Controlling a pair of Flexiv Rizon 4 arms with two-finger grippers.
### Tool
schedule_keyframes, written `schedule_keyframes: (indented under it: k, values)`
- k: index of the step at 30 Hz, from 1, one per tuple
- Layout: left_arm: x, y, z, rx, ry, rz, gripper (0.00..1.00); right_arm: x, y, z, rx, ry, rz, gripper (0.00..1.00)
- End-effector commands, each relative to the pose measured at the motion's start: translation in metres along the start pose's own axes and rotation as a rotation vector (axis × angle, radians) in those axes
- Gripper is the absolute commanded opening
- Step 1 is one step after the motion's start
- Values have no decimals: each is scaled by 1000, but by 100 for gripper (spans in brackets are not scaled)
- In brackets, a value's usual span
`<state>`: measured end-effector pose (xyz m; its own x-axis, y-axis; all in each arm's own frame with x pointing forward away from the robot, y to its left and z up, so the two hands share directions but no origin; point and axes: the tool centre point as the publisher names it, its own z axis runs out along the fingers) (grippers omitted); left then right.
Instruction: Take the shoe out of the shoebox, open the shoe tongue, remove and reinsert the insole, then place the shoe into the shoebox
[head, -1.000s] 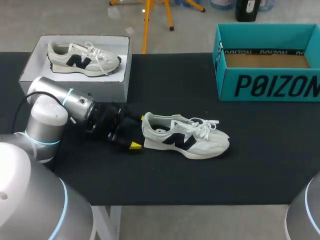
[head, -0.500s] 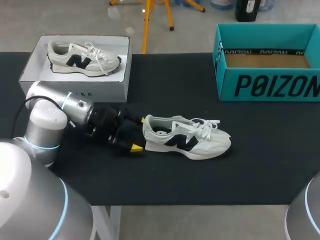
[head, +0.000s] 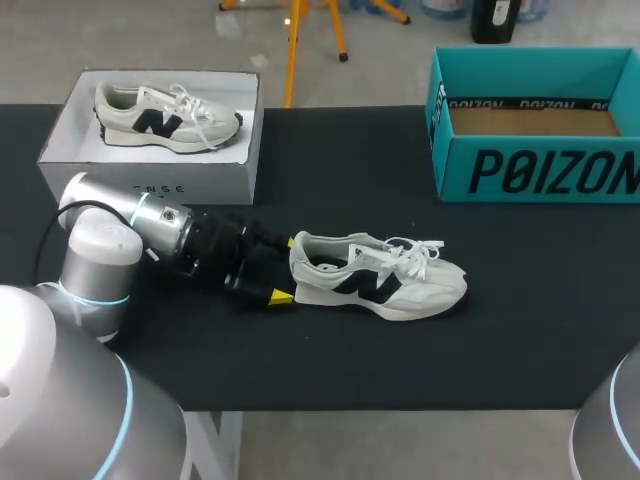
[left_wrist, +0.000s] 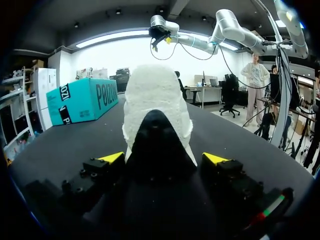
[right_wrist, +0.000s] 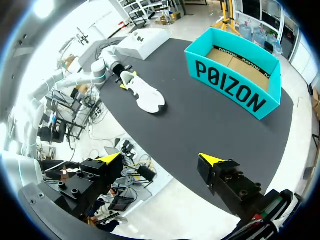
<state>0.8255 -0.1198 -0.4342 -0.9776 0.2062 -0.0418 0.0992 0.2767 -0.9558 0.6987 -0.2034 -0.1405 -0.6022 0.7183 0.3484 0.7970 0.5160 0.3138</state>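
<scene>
A white sneaker with a dark side logo (head: 385, 282) lies on its sole on the black table (head: 520, 300), toe pointing right. My left gripper (head: 286, 268) lies low at its heel and is open, one yellow tip on each side of the heel. In the left wrist view the white heel with its black tab (left_wrist: 157, 95) fills the space between the open fingers of the left gripper (left_wrist: 164, 158). The teal shoebox (head: 540, 165) stands open at the back right. My right gripper (right_wrist: 160, 159) hangs open high off the table's edge, far from the sneaker (right_wrist: 145, 96).
A white box (head: 150, 170) at the back left holds a second sneaker (head: 165, 118). The teal shoebox (left_wrist: 85, 97) shows ahead of the left gripper, off to one side. Bare black tabletop lies between the sneaker and the teal shoebox (right_wrist: 235, 75).
The left gripper has moved a little to the right, and the sneaker has slid right with it. The right arm has not visibly moved.
</scene>
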Motion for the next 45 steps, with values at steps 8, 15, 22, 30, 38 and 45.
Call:
schedule_keyframes:
  k: [8,15,22,30,38,45]
  values:
    - [-9,-4,6,-21,0,4,100,-1,0,0,3,-1,1,100]
    - [-11,-5,16,-43,-2,-19,100,-1,0,0,3,-1,1,100]
    - [-10,-5,22,-35,18,13,0,-1,0,0,3,-1,1,100]
    - [-10,-5,22,-46,24,15,0,-1,0,0,3,-1,1,100]
    - [-10,-5,22,-46,24,15,0,-1,0,0,3,-1,1,100]
    - [-10,-5,22,-46,24,15,0,24,11,10,25,-62,15,100]
